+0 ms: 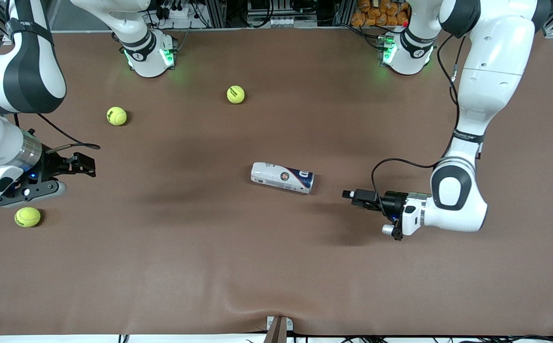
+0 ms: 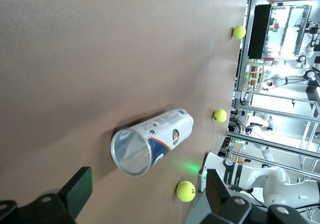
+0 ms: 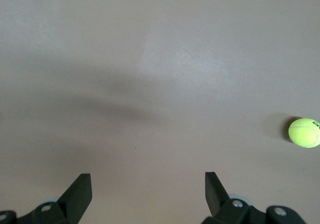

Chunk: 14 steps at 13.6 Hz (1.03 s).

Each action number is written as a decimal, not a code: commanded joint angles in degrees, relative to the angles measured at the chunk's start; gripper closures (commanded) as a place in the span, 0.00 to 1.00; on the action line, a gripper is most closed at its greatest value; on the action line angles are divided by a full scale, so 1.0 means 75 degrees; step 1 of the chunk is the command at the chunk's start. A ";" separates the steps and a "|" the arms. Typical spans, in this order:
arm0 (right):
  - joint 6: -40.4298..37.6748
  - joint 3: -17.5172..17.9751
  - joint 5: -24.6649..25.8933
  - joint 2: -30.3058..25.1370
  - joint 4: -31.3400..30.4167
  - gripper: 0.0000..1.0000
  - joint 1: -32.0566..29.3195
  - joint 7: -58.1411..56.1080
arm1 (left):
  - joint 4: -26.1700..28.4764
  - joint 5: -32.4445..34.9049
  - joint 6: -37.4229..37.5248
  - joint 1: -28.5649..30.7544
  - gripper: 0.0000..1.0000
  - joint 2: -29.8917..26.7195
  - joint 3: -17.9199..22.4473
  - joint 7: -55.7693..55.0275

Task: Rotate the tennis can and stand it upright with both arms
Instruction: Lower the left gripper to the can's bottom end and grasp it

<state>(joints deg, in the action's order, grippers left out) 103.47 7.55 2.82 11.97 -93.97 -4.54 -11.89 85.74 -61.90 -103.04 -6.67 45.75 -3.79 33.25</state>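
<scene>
Tabletop [image 1: 276, 267]: brown mat, approx. centre holds tennis can [image 1: 282, 177], lying on its side, long axis roughly 9-to-3 in front view, slightly tilted. White-grey end toward right arm's end of tabletop; dark blue end w/ clear rim toward left arm's end. Nothing touching it.

Left claw [image 1: 348, 195]: at 3 o'clock of can, near but apart, low over tabletop, pointing at can's blue end. Fingers wide open, empty. Left wrist view looks into can's open clear end [image 2: 131, 152].

Right claw [image 1: 83, 164]: at 9 o'clock of can, well apart, fingers spread fully, empty.

Tennis balls, 3 pcs: one just beside right claw, nearer front camera [image 1: 27, 216]; two at can's 10–11 o'clock [image 1: 116, 116], [image 1: 236, 94].
</scene>
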 commanded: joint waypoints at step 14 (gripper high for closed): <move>-0.0085 0.0119 -0.0142 -0.0272 -0.0255 0.00 -0.0133 0.0073 | 0.1294 -0.2445 -0.1003 -0.1126 0.00 0.0157 0.0024 0.1285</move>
<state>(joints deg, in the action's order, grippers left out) 102.94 7.62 2.76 11.96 -94.06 -4.54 -11.87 94.36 -77.74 -109.30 -14.18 47.12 -3.86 41.28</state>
